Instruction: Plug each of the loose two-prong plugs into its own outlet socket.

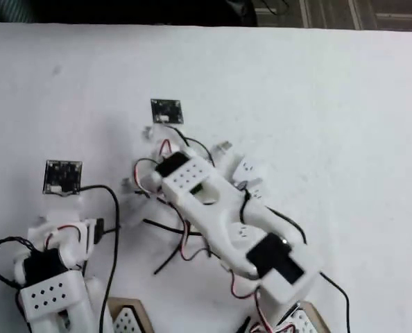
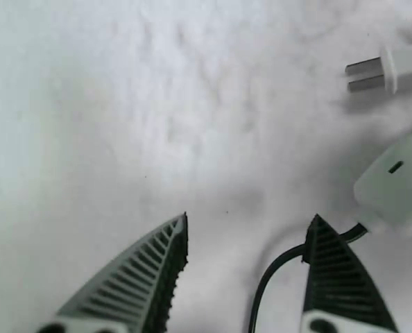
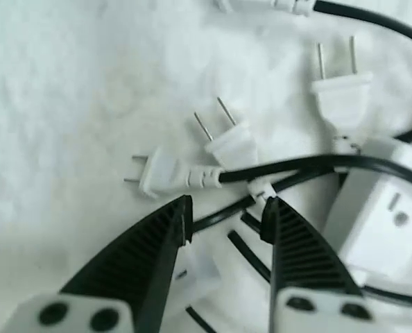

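Black cords (image 3: 213, 218) run partly hidden behind the right gripper (image 3: 227, 202), jaws parted.

Four plugs (image 3: 230, 142) lie beside the outlet socket (image 3: 386, 222) on the table (image 3: 67, 83).

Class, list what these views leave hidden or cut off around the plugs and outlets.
High view: the right arm covers part of the cables, so the plugs cannot be counted.
Left wrist view: the edge cuts off a plug and an outlet.
Right wrist view: the edge cuts off the outlet; its socket count is unclear.
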Controlling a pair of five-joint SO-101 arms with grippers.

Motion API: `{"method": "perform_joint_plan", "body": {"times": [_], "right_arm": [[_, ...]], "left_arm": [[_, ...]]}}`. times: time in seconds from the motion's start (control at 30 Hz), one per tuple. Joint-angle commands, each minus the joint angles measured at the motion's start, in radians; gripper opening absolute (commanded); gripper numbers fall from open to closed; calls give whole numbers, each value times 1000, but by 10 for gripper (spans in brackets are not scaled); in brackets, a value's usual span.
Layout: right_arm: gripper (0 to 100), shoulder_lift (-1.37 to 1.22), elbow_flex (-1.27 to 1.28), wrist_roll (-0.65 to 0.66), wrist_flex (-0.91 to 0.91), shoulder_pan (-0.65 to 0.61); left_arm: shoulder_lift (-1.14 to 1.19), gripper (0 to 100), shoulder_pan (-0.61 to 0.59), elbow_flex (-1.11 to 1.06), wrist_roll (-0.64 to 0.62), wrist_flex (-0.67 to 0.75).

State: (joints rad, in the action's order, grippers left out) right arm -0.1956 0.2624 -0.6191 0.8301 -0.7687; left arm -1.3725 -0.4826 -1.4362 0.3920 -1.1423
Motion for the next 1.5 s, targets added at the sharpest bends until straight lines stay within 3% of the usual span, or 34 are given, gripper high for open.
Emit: {"method": "perform_joint_plan", "body": {"times": [0.0, 0.17, 0.3, 0.57, 0.83, 0.97, 1.13, 1.47], "right_arm": [[170, -45, -94, -8, 7, 12], [155, -96, -121, -8, 7, 24], [12, -97, -123, -2, -33, 54], [19, -84, -120, 5, -64, 102], [21, 61, -77, 98, -16, 125], [36, 62, -81, 26, -21, 110], [153, 61, -75, -23, -15, 67], [129, -21, -83, -23, -79, 31]], "left_arm": [[-8, 275, -7, 5, -5, 14], [-8, 275, -4, 5, -3, 12], [-8, 275, -4, 3, -3, 12], [-8, 275, -4, 3, -3, 12], [-8, 275, -2, 2, -3, 12], [-8, 275, -2, 2, -3, 12], [-8, 275, -2, 2, -3, 12], [-8, 275, -2, 2, -3, 12]]}}
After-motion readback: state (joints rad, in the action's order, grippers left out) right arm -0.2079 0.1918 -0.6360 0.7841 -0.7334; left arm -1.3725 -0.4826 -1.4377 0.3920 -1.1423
